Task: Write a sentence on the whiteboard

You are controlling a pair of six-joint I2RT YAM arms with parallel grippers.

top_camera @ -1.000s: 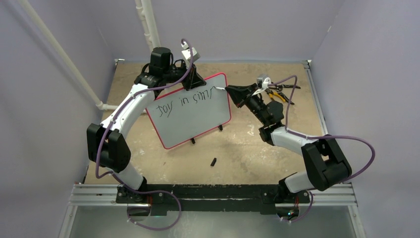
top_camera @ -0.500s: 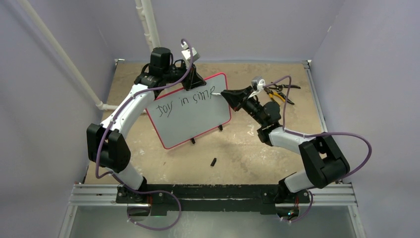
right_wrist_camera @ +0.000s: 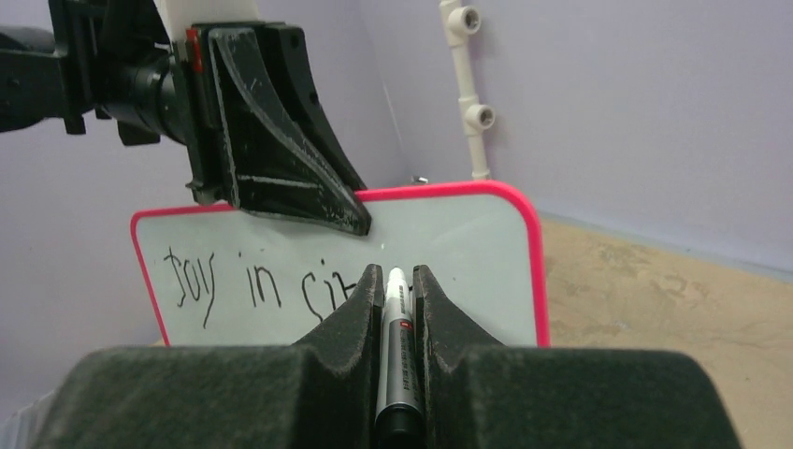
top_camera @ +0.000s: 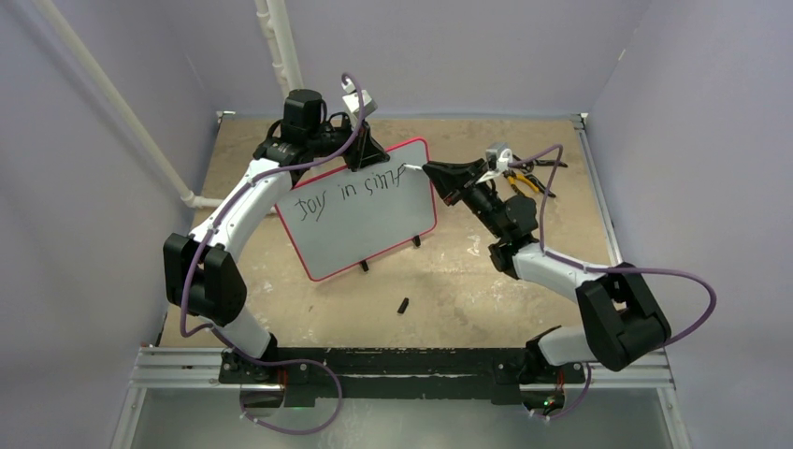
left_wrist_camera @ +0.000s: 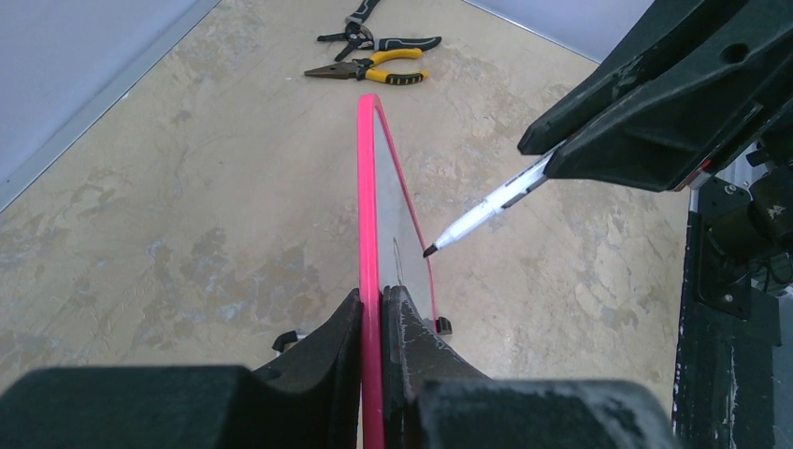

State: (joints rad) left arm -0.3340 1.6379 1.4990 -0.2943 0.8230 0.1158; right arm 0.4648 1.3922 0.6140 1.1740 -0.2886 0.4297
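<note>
The whiteboard (top_camera: pixel 360 229), pale with a red-pink rim, stands tilted on two black feet at mid table. Black handwriting (top_camera: pixel 346 190) on it reads roughly "Joy in simp". My left gripper (top_camera: pixel 369 154) is shut on the board's top edge; the left wrist view shows the rim (left_wrist_camera: pixel 367 187) pinched between the fingers (left_wrist_camera: pixel 374 304). My right gripper (top_camera: pixel 432 171) is shut on a white marker (top_camera: pixel 412 168), whose tip sits at the end of the writing, at or just off the board's face (left_wrist_camera: pixel 428 251). The right wrist view shows the marker (right_wrist_camera: pixel 396 327) between the fingers and the writing (right_wrist_camera: pixel 252 281).
Yellow-handled and black-handled pliers (top_camera: pixel 526 178) lie at the back right, behind the right arm; they also show in the left wrist view (left_wrist_camera: pixel 369 70). A small black marker cap (top_camera: pixel 404 305) lies on the table in front of the board. A white pipe (top_camera: pixel 281 47) runs up the back wall.
The marker dipped left and down across the board, then came back up to the right. The last letters of the writing gained a stroke. The left gripper and board stayed put.
</note>
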